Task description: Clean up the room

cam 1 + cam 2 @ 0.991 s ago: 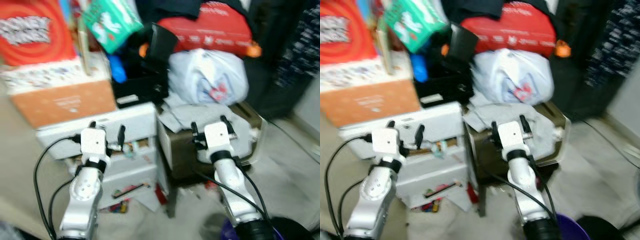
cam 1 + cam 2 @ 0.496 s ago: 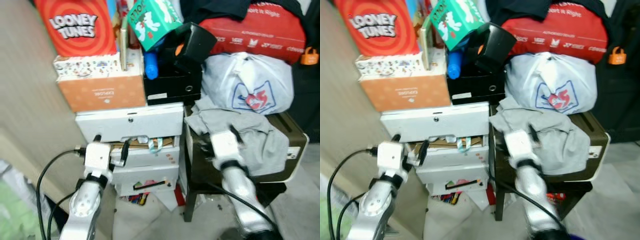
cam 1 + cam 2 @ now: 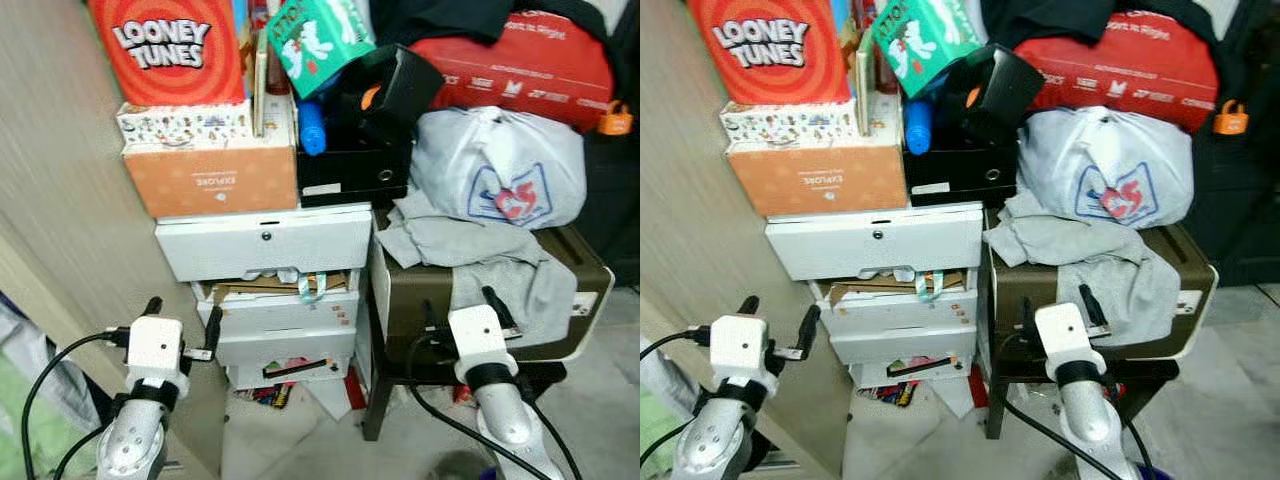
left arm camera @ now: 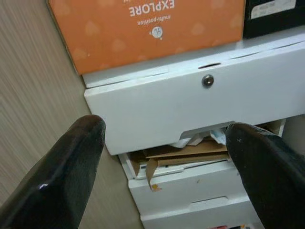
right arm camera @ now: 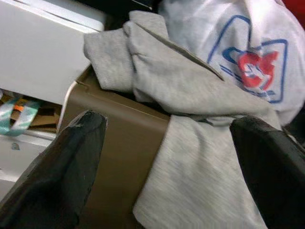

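L gripper (image 3: 182,320) fingers wide apart, empty, near white drawers (image 3: 268,243); R gripper (image 3: 462,307) fingers apart, empty, by grey cloth (image 3: 470,260).

The crumpled grey cloth garment (image 3: 470,255), just beyond the right pincer (image 3: 462,308), drapes over the brown box-like bin (image 3: 418,300) and hides its top and much of its front. Ahead of the left pincer (image 3: 182,320), the half-open white drawer (image 3: 275,290) shows edges of brown cardboard, crumpled white stuff and a teal-and-white strip; its other contents cannot be told. The red Looney Tunes box (image 3: 170,48) is cut off by the picture's upper edge, as is the black cloth on the red bag (image 3: 520,60) further right.
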`<state>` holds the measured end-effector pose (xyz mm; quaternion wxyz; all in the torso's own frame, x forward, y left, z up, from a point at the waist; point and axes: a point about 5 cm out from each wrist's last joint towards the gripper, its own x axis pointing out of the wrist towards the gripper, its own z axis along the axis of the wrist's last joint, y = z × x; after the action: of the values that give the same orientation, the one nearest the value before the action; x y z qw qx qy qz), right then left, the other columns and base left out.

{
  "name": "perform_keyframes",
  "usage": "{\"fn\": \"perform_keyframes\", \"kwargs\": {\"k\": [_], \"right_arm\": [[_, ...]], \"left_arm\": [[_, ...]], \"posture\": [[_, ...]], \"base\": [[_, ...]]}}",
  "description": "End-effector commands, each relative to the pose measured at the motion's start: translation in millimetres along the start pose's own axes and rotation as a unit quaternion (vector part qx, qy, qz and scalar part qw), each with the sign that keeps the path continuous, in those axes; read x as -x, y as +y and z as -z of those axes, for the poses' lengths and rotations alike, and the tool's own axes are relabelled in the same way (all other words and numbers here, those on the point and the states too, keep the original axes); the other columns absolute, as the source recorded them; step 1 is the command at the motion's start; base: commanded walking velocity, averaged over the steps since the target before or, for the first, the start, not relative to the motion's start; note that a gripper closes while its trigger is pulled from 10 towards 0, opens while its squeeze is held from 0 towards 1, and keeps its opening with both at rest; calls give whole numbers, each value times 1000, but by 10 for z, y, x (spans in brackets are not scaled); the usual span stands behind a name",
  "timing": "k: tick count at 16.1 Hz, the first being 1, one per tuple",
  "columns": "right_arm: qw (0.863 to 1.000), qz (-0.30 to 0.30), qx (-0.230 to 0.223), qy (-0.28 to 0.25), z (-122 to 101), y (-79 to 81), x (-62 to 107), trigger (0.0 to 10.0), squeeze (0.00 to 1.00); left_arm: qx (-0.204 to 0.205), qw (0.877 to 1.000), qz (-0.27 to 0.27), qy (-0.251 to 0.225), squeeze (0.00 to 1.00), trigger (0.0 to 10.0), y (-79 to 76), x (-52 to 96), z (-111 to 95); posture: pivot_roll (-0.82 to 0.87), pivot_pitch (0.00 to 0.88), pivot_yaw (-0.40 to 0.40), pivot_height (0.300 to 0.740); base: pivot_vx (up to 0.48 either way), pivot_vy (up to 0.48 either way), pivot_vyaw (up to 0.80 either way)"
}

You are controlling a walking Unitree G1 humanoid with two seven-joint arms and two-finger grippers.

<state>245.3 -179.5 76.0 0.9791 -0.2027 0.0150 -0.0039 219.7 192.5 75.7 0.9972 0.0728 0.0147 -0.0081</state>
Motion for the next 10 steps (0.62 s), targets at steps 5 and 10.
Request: {"fn": "perform_keyframes", "kwargs": {"k": [5, 10], "right_arm": [[1000, -5, -2, -6, -75, -25, 75, 10000, 0], [1000, -4, -4, -5, -83, -16, 30, 10000, 0]], "left_arm": [[-22, 999, -31, 6, 0, 10000, 158, 96, 7], [-20, 1000, -14, -6, 0, 10000, 54, 7, -52]], "posture": [[11, 0, 14, 740], [10, 0, 21, 740]], "base": [[0, 0, 0], [0, 0, 640]]}}
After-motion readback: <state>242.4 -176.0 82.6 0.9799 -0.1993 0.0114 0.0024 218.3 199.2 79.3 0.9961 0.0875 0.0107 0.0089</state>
